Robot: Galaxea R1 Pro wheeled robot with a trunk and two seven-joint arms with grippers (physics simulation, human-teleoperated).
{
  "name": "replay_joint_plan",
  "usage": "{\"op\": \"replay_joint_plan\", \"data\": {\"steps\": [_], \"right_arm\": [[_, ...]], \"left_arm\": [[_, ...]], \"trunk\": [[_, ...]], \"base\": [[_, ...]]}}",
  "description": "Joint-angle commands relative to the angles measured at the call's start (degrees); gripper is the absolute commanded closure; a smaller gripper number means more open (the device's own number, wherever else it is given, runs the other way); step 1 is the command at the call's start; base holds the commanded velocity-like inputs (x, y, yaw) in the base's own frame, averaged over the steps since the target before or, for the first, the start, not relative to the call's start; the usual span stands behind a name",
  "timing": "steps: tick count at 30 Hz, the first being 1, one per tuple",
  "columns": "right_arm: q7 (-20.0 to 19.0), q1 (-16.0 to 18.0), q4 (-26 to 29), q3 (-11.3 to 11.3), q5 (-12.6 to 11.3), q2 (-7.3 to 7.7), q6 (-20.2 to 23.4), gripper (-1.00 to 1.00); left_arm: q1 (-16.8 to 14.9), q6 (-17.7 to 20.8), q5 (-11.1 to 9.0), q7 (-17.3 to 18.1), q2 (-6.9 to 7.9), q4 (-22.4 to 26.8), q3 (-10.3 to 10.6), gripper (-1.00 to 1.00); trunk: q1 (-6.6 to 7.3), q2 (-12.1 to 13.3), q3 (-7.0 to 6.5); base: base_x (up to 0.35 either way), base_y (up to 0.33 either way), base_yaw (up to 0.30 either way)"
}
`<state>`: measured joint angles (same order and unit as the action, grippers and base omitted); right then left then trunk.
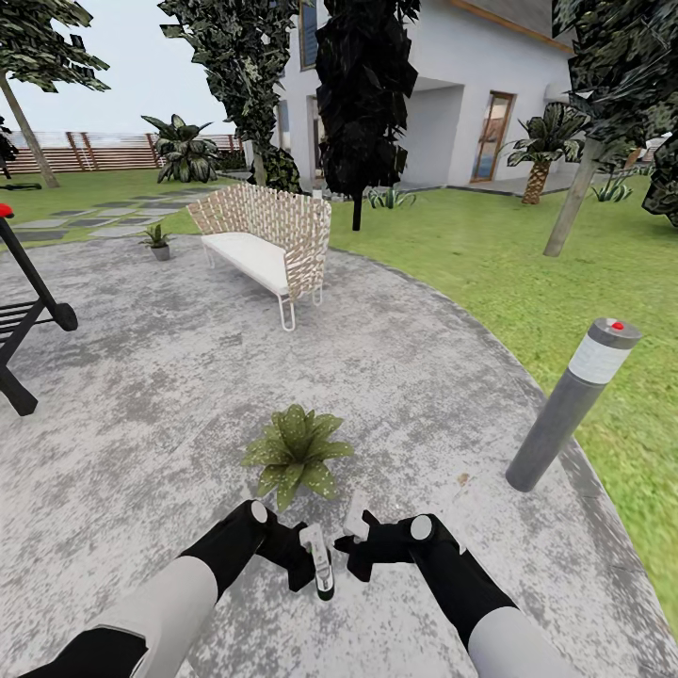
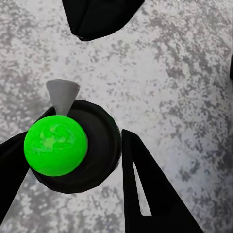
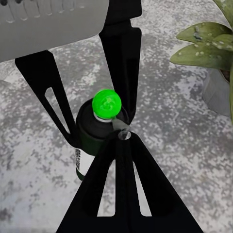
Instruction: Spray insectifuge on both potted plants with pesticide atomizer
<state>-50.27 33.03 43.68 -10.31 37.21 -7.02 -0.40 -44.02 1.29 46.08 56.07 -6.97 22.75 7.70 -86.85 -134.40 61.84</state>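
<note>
The pesticide atomizer (image 2: 56, 145), a dark slim bottle with a bright green cap and a grey nozzle, stands upright between the fingers of my left gripper (image 2: 73, 145), which is shut on it. The right wrist view shows the same atomizer (image 3: 99, 131) held just above the speckled paving. My right gripper (image 3: 121, 138) is shut and empty, its tips close to the bottle's nozzle. In the head view both grippers, left (image 1: 315, 560) and right (image 1: 356, 527), meet just in front of the near potted plant (image 1: 295, 457). The second potted plant (image 1: 157, 240) sits far off beside the bench.
A wicker bench (image 1: 268, 240) stands at the back of the round paving (image 1: 141, 395). A grey bollard light (image 1: 570, 405) rises at the paving's right edge by the lawn (image 1: 527, 264). A black frame (image 1: 28, 311) stands at the left. Trees and a house lie beyond.
</note>
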Motion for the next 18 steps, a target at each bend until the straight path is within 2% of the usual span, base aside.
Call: {"op": "replay_joint_plan", "data": {"steps": [1, 8, 14, 18], "right_arm": [[-0.2, 0.0, 0.1, 0.0, 0.4, -0.02, 0.0, 1.00], [-0.2, 0.0, 0.1, 0.0, 0.4, -0.02, 0.0, 1.00], [-0.2, 0.0, 0.0, 0.0, 0.4, -0.02, 0.0, 1.00], [-0.2, 0.0, 0.0, 0.0, 0.4, -0.02, 0.0, 1.00]], "left_arm": [[0.0, 0.1, 0.2, 0.2, -0.11, 0.1, 0.0, 1.00], [0.1, 0.1, 0.2, 0.3, -0.86, -0.8, 0.0, 1.00], [0.0, 0.1, 0.2, 0.2, -0.94, -0.8, 0.0, 1.00], [0.0, -0.4, -2.0, 0.3, -0.85, -0.8, 0.1, 1.00]], "trunk": [[0.01, 0.0, 0.05], [0.01, 0.0, 0.05], [0.01, 0.0, 0.05], [0.01, 0.0, 0.05]], "base": [[0.000, 0.000, 0.000], [0.000, 0.000, 0.000], [0.000, 0.000, 0.000], [0.000, 0.000, 0.000]]}}
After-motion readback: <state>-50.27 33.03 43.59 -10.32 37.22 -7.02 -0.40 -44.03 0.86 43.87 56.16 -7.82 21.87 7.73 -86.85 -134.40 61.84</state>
